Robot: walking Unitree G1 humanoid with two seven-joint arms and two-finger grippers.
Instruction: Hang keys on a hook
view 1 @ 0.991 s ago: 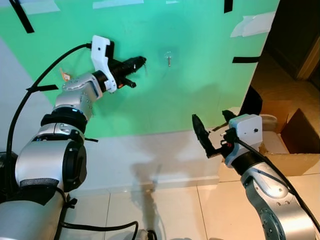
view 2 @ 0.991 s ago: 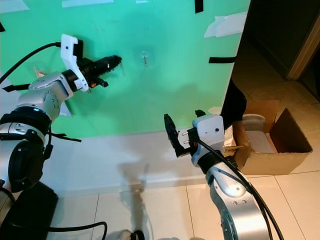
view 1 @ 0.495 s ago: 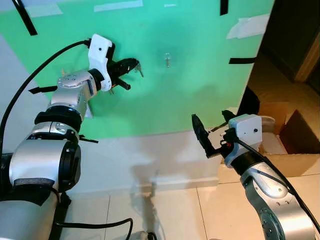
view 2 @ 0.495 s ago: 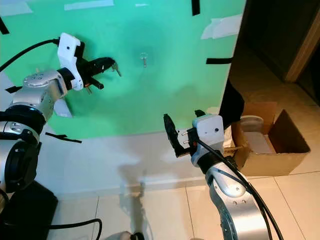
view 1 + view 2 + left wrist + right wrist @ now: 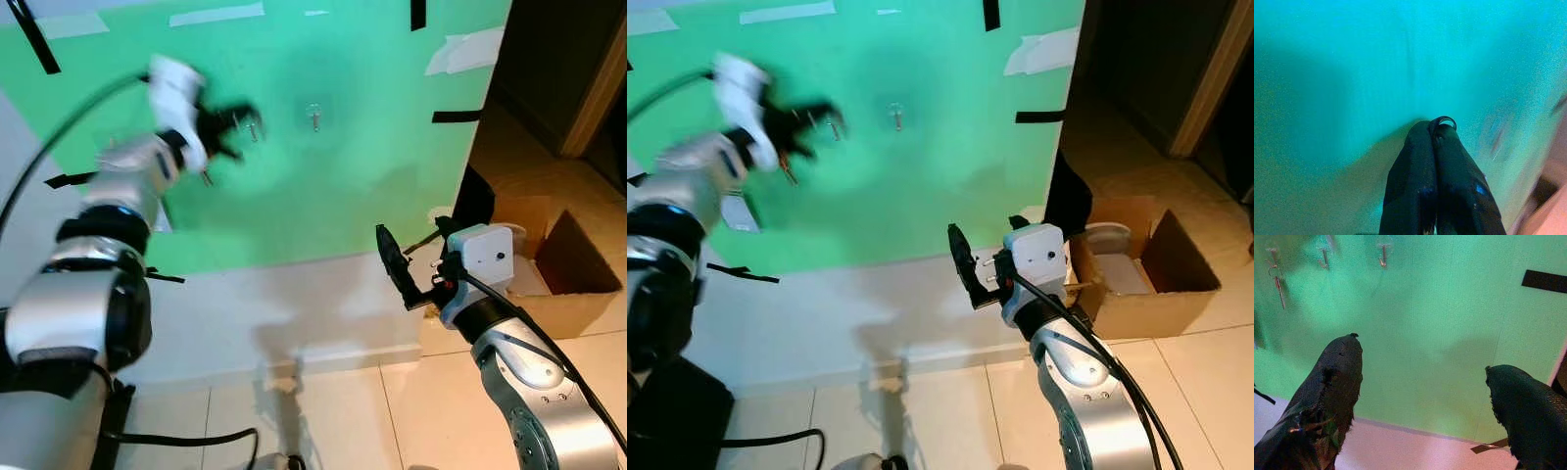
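Step in hand: carrying the small silver keys on a metal ring (image 5: 253, 125) to the small clear wall hook with a metal peg (image 5: 314, 116). To do it well, I judge the ring should arrive a little above the peg tip, then be lowered over it and freed only once it hangs.
Green wall sheet (image 5: 372, 147): carries the hook in its upper middle part, well below the top edge.
Left arm: raised to hook height and blurred, forearm pointing toward the sheet.
Left gripper (image 5: 235, 122): just left of the hook, apart from it; its fingers (image 5: 1422, 171) are pressed together on the key ring, whose loop peeks out at the tips.
Right gripper (image 5: 416, 262): held low near the sheet's bottom edge, fingers (image 5: 1334, 377) spread wide, holding nothing.
Keys: dangling at the left fingertips, near the hook, not yet on it.
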